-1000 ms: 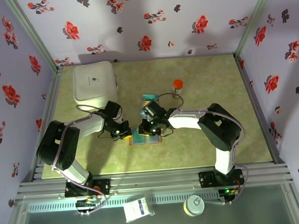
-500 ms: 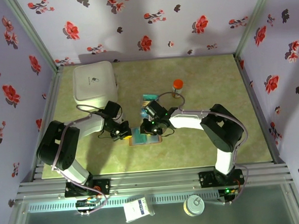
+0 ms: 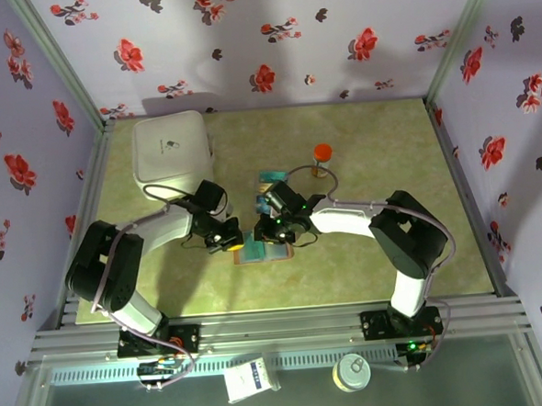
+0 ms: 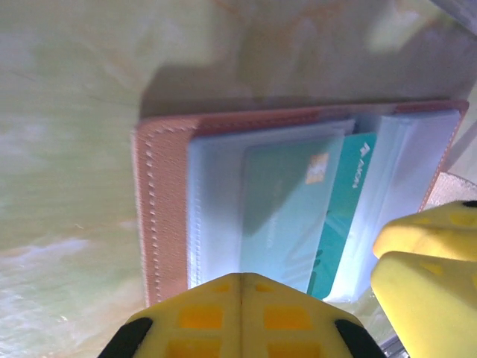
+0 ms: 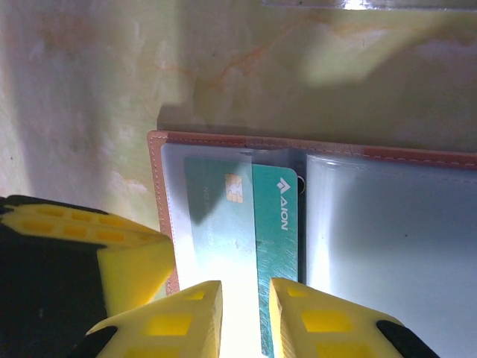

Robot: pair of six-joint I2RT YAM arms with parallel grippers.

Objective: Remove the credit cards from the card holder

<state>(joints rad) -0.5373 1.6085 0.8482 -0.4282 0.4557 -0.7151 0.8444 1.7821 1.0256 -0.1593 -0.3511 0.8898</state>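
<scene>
Card, thin, stiff, slick, lay half out of the card holder; I judged its free edge best to pinch; my right gripper hovered there slightly open, empty; my left gripper was shut, empty.

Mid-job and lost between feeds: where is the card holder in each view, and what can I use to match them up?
Top external: card holder just below picture centre.
Left wrist: card holder open across the middle, stitched brown edge on the left.
Right wrist: card holder open across the lower half, running off the right edge.
Landmark: teal chip card tucked inside, clear in both wrist views; a small teal patch from above.
</scene>
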